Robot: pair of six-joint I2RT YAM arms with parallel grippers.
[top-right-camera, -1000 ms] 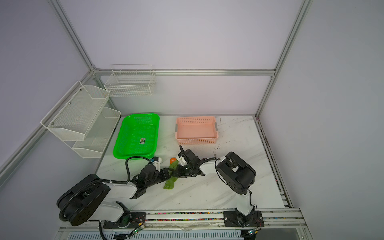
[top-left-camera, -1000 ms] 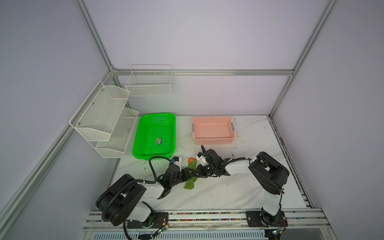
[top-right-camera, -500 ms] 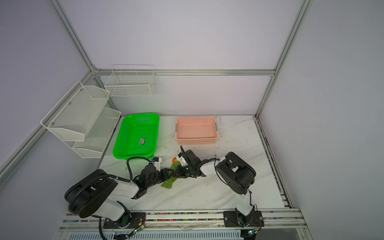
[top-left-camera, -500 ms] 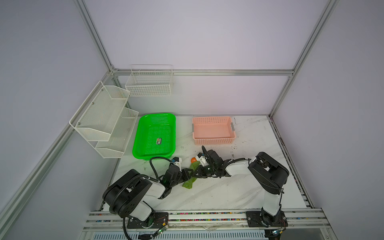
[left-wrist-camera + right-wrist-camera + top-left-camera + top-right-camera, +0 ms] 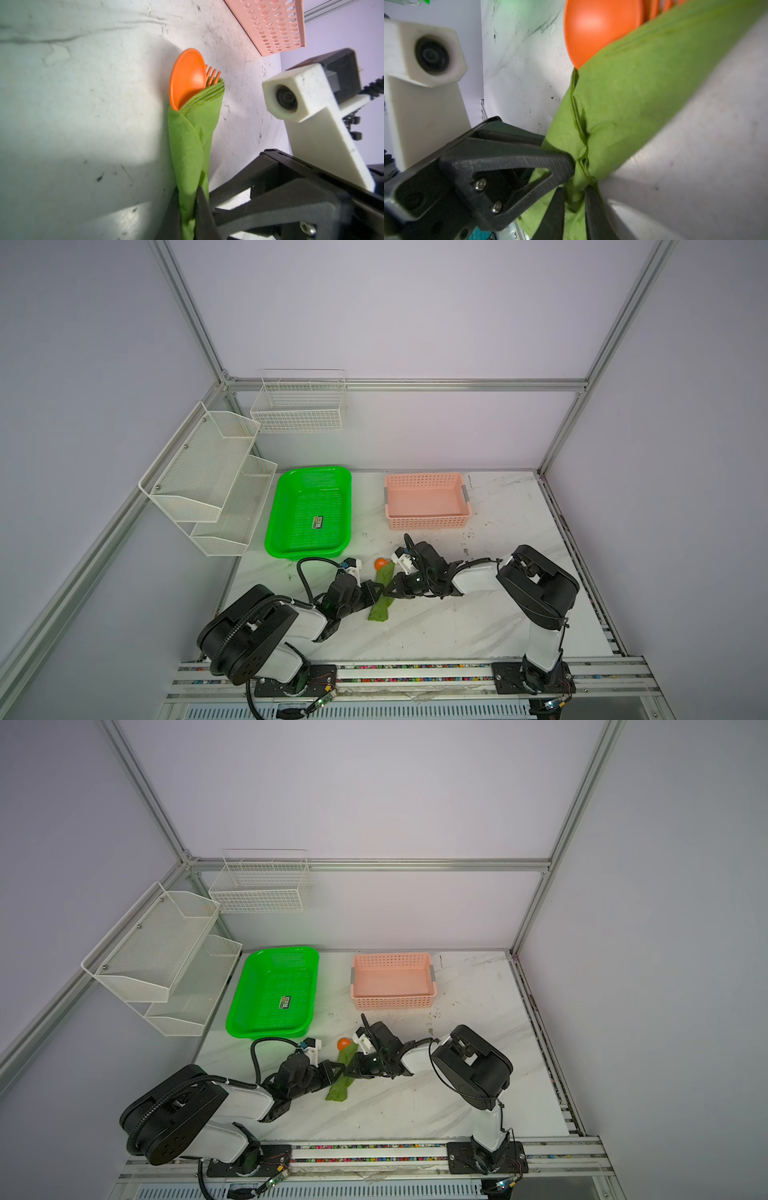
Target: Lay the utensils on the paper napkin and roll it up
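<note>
Count: one napkin, one spoon, one fork. One green tray, one pink basket, one wire basket, one tiered rack.

Left hand, right hand clamped (arms low).

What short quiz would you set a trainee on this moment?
1. True or false: the rolled olive-green paper napkin lies on the white marbled tabletop.
2. What sticks out of the roll's end? A) the round orange plastic spoon bowl B) a white straw C) nothing
3. Fill in: the left pincer is ___ on the napkin.
Key: 1 true; 2 A; 3 shut.
</note>
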